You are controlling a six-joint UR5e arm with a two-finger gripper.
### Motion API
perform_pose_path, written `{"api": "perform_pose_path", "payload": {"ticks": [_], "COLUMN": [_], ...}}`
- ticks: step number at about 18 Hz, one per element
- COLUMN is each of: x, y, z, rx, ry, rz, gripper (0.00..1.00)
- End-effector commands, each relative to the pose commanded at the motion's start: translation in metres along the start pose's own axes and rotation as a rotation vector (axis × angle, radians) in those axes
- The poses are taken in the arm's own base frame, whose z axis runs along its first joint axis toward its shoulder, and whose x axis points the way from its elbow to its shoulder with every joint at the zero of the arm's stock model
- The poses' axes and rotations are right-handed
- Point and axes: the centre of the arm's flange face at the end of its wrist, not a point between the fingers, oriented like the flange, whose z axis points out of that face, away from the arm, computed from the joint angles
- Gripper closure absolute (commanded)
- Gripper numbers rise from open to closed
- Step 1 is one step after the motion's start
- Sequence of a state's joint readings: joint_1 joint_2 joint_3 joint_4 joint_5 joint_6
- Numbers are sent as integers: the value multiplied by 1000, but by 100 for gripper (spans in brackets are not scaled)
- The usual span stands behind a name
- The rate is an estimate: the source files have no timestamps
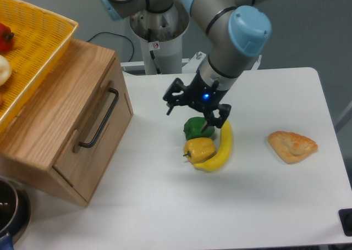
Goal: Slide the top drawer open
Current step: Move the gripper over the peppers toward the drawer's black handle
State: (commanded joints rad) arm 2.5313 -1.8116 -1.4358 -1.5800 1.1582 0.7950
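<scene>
The top drawer is a light-oak panel with a long black bar handle, set in the wooden cabinet at the left. It sits flush with the casing, closed. My gripper hangs over the white table to the right of the handle, well apart from it, high above the green pepper. Its two fingers stand spread with nothing between them.
A green pepper, a yellow pepper and a banana lie mid-table under the gripper. A pastry lies to the right. A yellow basket holding produce rests on the cabinet top. A dark pot shows at bottom left.
</scene>
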Motion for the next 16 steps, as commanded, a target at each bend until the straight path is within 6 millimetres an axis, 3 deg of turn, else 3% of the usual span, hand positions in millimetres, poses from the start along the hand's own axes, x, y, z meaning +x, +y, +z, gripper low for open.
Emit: {"api": "perform_pose_path", "payload": {"ticks": [4, 10, 16], "x": [32, 44, 64], "y": [-15, -21, -30], "z": [17, 17, 29], "rx": [-25, 6, -3], "ry": [21, 66, 89], "rz": [-74, -112, -130], "gripper": [0, 0, 0]}}
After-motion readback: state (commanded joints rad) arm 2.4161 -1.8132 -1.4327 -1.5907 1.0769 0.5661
